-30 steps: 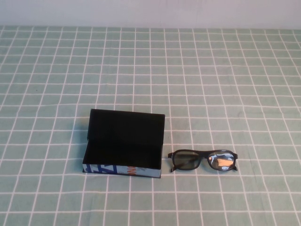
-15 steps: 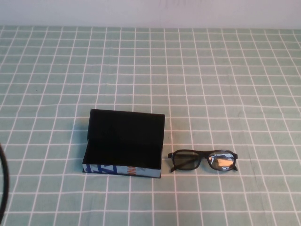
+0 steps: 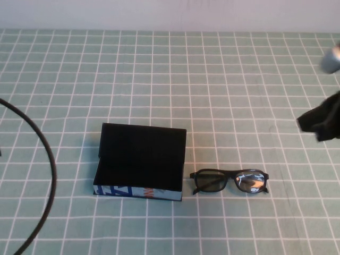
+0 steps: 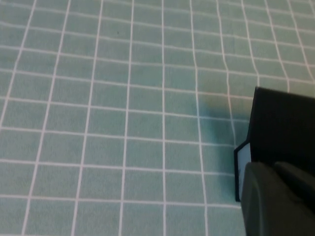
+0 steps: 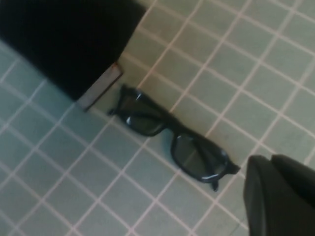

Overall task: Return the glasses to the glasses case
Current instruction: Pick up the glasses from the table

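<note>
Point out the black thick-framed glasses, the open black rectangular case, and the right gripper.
black thick-framed glasses [image 3: 229, 181], high view, bridge.
open black rectangular case [image 3: 142, 142], high view, raised lid.
right gripper [image 3: 321, 121], high view, dark body at right edge.

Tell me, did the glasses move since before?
No. The glasses lie beside the open case, on the same grid squares. The right gripper has come in at the right edge; the left gripper shows only in its wrist view.
</note>
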Robot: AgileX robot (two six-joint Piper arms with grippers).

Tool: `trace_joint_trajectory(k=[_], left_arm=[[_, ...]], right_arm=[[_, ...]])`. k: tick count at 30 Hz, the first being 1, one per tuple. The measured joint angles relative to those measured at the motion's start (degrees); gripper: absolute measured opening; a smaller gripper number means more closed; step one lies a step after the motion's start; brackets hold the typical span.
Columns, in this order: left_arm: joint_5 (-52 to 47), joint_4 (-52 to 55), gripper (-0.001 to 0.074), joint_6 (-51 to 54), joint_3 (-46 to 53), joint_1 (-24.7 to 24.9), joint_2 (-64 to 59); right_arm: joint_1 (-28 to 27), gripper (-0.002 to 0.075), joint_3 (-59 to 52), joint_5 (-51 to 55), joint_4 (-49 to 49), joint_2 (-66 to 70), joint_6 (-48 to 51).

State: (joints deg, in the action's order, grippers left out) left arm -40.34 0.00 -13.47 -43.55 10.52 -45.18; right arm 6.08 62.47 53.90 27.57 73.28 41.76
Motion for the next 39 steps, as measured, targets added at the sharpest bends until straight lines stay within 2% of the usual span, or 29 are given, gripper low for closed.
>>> trace_joint_trajectory(k=[4, 7, 12, 14, 17, 19, 21, 23, 39], left_arm=[[-2.36, -0.31, -0.0001, -0.05, 0.0, 0.0, -1.83], [-3.4, -0.43, -0.0001, -0.05, 0.0, 0.0, -2.49], [-4.16, -0.43, -0.0001, -0.05, 0.0, 0.0, -2.62], [-4.69, -0.43, -0.0001, -0.05, 0.0, 0.0, -2.62], [-5.36, -0.43, -0.0001, 0.33, 0.0, 0.0, -2.62], [-5.85, -0.43, -0.0001, 0.85, 0.0, 0.0, -2.62], [-5.93, -0.43, -0.0001, 1.59, 0.0, 0.0, -2.62], [-6.07, -0.43, -0.0001, 1.95, 0.0, 0.0, -2.62], [-6.99, -0.43, -0.0001, 2.28, 0.0, 0.0, -2.62]], right_arm=[[5.85, -0.0011, 8.54, 9.25, -4.78, 9.88, 8.56], [10.23, -0.0011, 14.44, 14.54, -8.99, 16.91, 10.74], [15.05, -0.001, 22.3, 15.47, -11.92, 27.0, 11.35], [16.13, 0.0015, 24.44, 15.47, -12.14, 30.16, 11.35], [17.01, 0.0128, 26.08, 15.51, -12.39, 33.24, 11.35], [17.13, 0.0248, 26.43, 15.51, -12.55, 34.55, 11.35], [17.13, 0.0335, 26.57, 15.51, -13.47, 35.54, 11.35], [17.13, 0.0376, 26.57, 15.51, -14.14, 36.7, 11.4], [17.13, 0.0368, 26.71, 15.51, -13.81, 43.71, 11.52]])
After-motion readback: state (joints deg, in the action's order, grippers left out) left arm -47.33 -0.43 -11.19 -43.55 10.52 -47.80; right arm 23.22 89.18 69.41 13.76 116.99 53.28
